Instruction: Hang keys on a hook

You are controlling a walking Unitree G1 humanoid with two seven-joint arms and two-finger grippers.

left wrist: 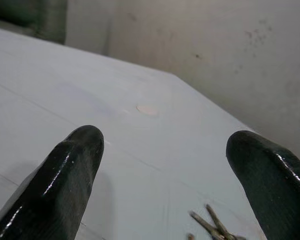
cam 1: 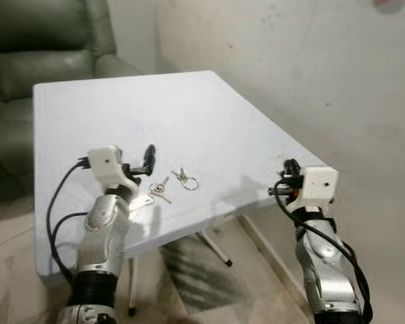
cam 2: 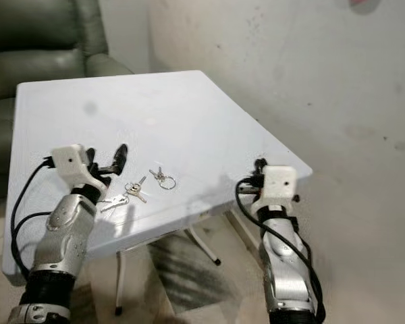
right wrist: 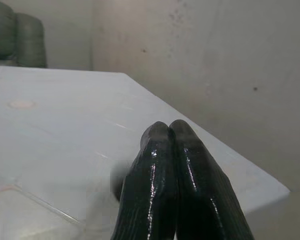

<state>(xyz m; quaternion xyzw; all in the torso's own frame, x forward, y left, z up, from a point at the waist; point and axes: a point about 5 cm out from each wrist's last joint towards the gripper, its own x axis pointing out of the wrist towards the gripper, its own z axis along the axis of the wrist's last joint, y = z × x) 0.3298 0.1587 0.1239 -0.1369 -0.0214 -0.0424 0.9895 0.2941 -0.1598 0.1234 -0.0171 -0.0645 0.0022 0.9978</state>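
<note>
Two small bunches of silver keys lie near the front edge of the white table (cam 1: 155,108): one on a ring (cam 1: 185,179), the other (cam 1: 160,190) just left of it. My left gripper (cam 1: 143,164) hovers low over the table, just left of and slightly behind the keys, open with nothing between its black fingers (left wrist: 65,180). The key tips (left wrist: 212,229) show near one finger in the left wrist view. My right gripper (cam 1: 288,177) is at the table's front right corner, its fingers (right wrist: 172,175) pressed shut on nothing.
A grey-green sofa (cam 1: 27,61) stands behind the table on the left. A stained pale wall (cam 1: 310,61) runs along the right, with a pinkish object (cam 1: 391,5) high on it. Folding table legs (cam 1: 216,246) stand on the tiled floor below.
</note>
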